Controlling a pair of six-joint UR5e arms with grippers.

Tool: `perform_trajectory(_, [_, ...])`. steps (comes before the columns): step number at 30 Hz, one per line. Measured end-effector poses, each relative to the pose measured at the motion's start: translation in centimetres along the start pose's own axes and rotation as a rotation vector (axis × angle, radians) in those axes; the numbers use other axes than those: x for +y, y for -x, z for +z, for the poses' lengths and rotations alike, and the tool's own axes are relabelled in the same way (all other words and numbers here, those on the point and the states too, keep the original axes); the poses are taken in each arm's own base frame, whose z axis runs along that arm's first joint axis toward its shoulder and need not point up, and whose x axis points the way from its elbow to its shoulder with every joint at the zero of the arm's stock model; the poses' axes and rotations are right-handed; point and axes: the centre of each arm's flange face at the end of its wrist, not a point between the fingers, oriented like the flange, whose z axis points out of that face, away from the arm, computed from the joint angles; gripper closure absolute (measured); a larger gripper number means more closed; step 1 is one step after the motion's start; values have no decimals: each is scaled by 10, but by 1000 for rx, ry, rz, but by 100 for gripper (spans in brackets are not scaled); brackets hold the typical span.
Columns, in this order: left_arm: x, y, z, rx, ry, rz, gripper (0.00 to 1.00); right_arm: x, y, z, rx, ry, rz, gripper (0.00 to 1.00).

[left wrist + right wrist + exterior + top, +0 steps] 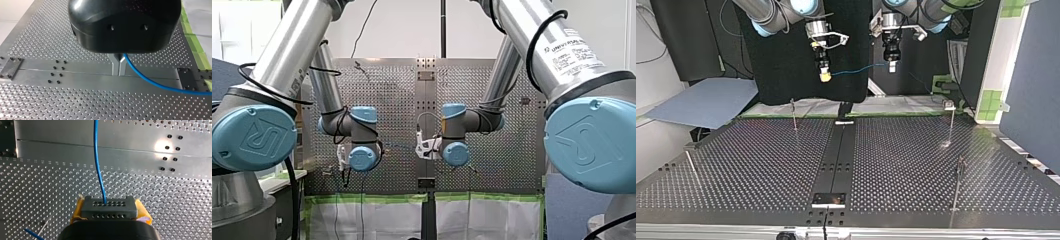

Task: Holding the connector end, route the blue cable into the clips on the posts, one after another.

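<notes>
**Both arms above the perforated worktop (761, 170).** My right arm (767, 16), at the top view's left, has its jaws clenched on the dark connector (109, 208), held between the yellow pads (143, 213). The blue cable (98, 170) leaves the connector's face and runs straight ahead of it. In the top view the cable spans the gap to my left arm (936, 7), whose jaws grasp it: the metal fingers (115, 67) are pressed together, with the cable emerging at their base and curving away over the worktop. Thin posts (794, 114) stand on the worktop, well apart from one another; the cable is held clear above them, touching none
</notes>
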Motion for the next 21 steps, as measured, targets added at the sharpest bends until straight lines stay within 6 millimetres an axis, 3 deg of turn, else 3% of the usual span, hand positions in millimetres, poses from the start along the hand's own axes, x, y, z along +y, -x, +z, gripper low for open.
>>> perform_trajectory(13, [2,-5,1,11,2,12,100,0,1,-1,-3,-1,-1,100])
perform_trajectory(21, [7,-23,-2,53,6,43,100,-5,34,-15,-86,-17,-24,100])
